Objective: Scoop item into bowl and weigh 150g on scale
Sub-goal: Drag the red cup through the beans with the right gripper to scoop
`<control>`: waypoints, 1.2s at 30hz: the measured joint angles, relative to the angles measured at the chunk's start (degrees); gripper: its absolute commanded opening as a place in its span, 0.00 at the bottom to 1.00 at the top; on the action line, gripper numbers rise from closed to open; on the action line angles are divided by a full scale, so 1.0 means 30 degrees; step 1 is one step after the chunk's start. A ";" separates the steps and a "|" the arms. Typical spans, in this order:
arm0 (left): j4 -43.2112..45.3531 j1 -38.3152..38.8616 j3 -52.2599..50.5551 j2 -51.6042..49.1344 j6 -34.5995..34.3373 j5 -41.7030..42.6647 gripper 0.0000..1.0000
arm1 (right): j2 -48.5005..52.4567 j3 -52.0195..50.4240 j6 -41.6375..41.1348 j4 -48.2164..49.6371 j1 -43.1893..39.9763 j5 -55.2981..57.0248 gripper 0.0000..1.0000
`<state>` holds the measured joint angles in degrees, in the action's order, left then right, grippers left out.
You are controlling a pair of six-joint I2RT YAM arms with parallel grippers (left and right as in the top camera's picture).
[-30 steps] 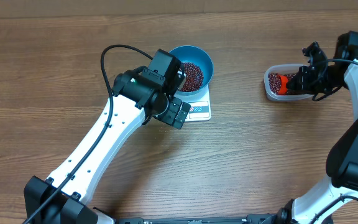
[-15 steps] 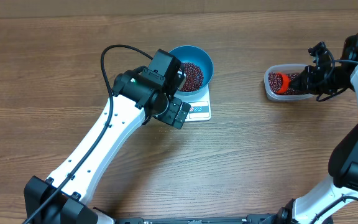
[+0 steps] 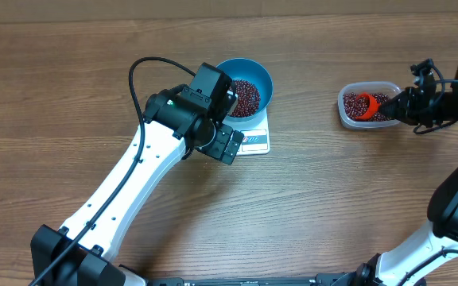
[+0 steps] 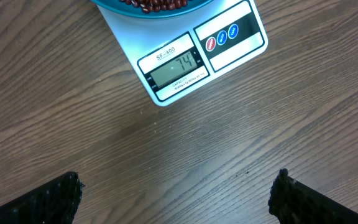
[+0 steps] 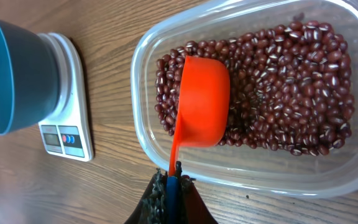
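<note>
Left gripper (image 4: 179, 200): fingers spread wide, hanging over bare table at 6 o'clock of the scale (image 4: 225, 53).
Right gripper (image 5: 170, 180): pinched tight on the orange scoop (image 5: 202, 102) by its handle.
Scoop: cup sits among beans (image 5: 291, 93) in the clear tub (image 5: 143, 93), at 3 o'clock of the scale.
Bowl (image 3: 264, 74): blue, on the scale's 12 o'clock end, beans inside.
Display: lit, possibly 14; hard to read.

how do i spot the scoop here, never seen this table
At the right of the wooden table sits a clear tub of red-brown beans. The scoop lies in it, handle pinched by the right gripper; it is the only bright orange thing.
</note>
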<state>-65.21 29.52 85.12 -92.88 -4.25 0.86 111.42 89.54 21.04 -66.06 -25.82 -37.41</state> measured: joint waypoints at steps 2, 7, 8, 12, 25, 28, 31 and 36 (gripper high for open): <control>0.0000 0.0000 0.0000 0.0000 0.0000 0.0000 1.00 | 0.0117 -0.0029 0.0007 -0.0022 -0.0277 -0.0474 0.04; 0.0000 0.0000 0.0000 0.0000 0.0000 0.0000 1.00 | 0.0138 -0.0029 0.0131 -0.0415 -0.0772 -0.1290 0.04; 0.0007 0.0000 0.0000 0.0000 0.0000 0.0000 1.00 | 0.0138 -0.0029 0.0240 -0.0539 -0.0838 -0.1472 0.04; 0.0000 0.0000 0.0000 0.0000 0.0000 0.0000 1.00 | 0.0138 -0.0029 0.0568 -0.0714 -0.1129 -0.2353 0.04; 0.0000 0.0000 0.0000 0.0000 0.0000 0.0000 1.00 | 0.0138 -0.0029 0.0758 -0.1005 -0.2018 -0.4248 0.04; 0.0000 0.0000 0.0000 0.0000 0.0000 0.0000 1.00 | 0.0138 -0.0029 0.0780 -0.1013 -0.2018 -0.4867 0.04; 0.0000 0.0000 0.0000 0.0000 0.0000 0.0000 1.00 | 0.0138 -0.0029 0.0801 -0.1035 -0.2018 -0.5646 0.03; 0.0000 0.0000 0.0000 0.0000 0.0000 0.0000 1.00 | 0.0138 -0.0029 0.0809 -0.1268 -0.1909 -0.6761 0.04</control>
<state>-65.21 29.52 85.12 -92.88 -4.25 0.86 111.83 89.45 23.46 -69.87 -31.55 -57.69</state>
